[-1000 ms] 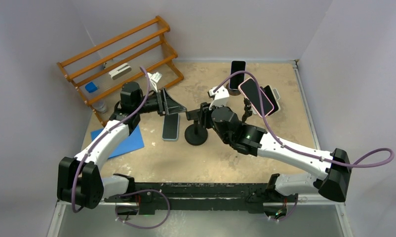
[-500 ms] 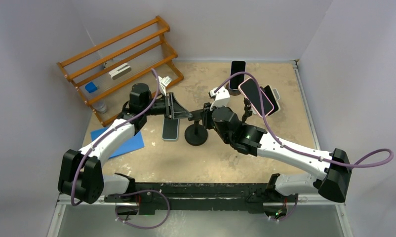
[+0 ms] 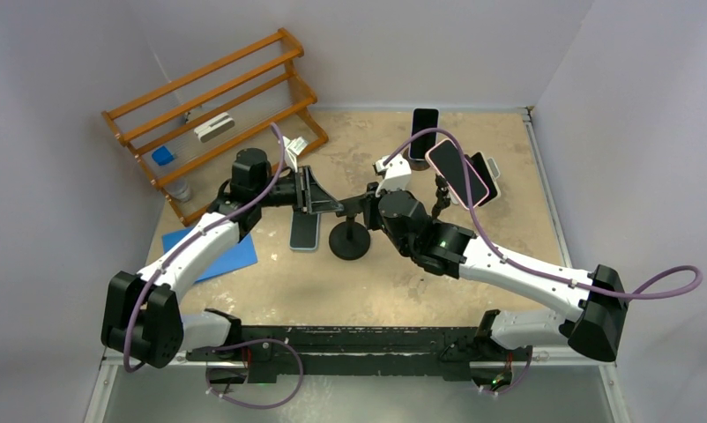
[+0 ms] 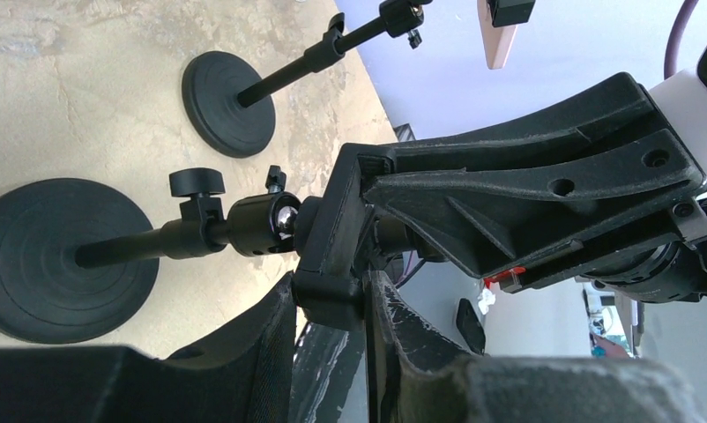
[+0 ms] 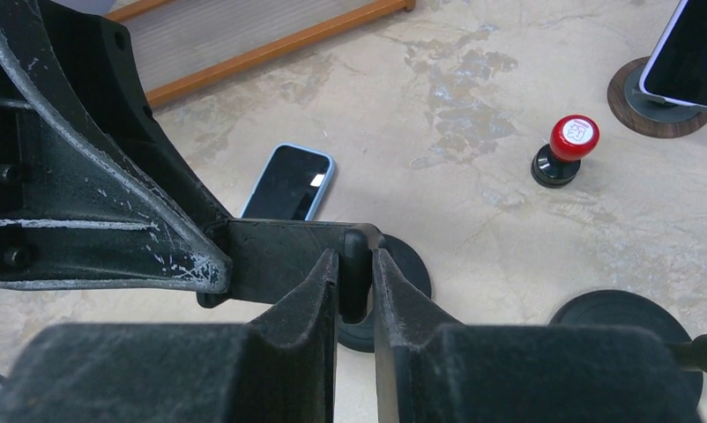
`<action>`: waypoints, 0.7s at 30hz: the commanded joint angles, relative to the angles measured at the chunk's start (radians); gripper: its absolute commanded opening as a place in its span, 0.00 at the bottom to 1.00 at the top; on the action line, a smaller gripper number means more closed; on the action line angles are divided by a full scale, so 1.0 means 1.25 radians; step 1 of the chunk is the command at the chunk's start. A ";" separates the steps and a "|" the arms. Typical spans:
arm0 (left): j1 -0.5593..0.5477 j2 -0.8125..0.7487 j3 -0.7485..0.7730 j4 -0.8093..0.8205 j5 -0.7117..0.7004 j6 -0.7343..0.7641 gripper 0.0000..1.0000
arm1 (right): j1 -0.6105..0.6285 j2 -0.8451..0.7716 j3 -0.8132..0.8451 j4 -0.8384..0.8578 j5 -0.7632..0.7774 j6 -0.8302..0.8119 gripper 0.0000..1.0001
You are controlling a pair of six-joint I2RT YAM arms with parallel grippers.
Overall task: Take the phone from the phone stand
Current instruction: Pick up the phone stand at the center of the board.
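Observation:
The black phone stand (image 3: pixel 351 240) stands mid-table on its round base, and its clamp (image 3: pixel 347 205) holds no phone. A phone in a light blue case (image 3: pixel 305 231) lies flat, screen up, just left of the base; it also shows in the right wrist view (image 5: pixel 288 182). My left gripper (image 3: pixel 331 204) is shut on the clamp's left end (image 4: pixel 330 295). My right gripper (image 3: pixel 361 203) is shut on the clamp's right end (image 5: pixel 356 264). The two grippers face each other across the clamp.
A second stand holds a pink-cased phone (image 3: pixel 458 173) at the back right. Another phone (image 3: pixel 425 132) stands on a round wooden base. A red-topped stamp (image 5: pixel 569 145) stands nearby. A wooden rack (image 3: pixel 213 110) stands at the back left, a blue sheet (image 3: pixel 211 254) to the left.
My left gripper moved slightly right at the stand's clamp and closed on its left end. The right gripper stayed on the clamp.

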 commanded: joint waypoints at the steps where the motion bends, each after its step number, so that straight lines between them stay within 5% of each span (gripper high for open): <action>1: 0.000 -0.022 0.058 -0.018 -0.030 0.077 0.08 | -0.005 -0.007 -0.008 0.013 0.015 0.012 0.10; 4: 0.000 -0.020 0.059 -0.019 -0.018 0.082 0.21 | -0.005 -0.007 -0.005 0.016 0.010 0.011 0.13; 11: 0.000 -0.014 0.063 -0.011 0.003 0.076 0.40 | -0.005 -0.009 0.014 0.016 -0.006 0.010 0.43; 21: 0.000 0.009 0.072 0.008 0.036 0.058 0.48 | -0.005 -0.027 0.041 0.013 -0.024 0.016 0.61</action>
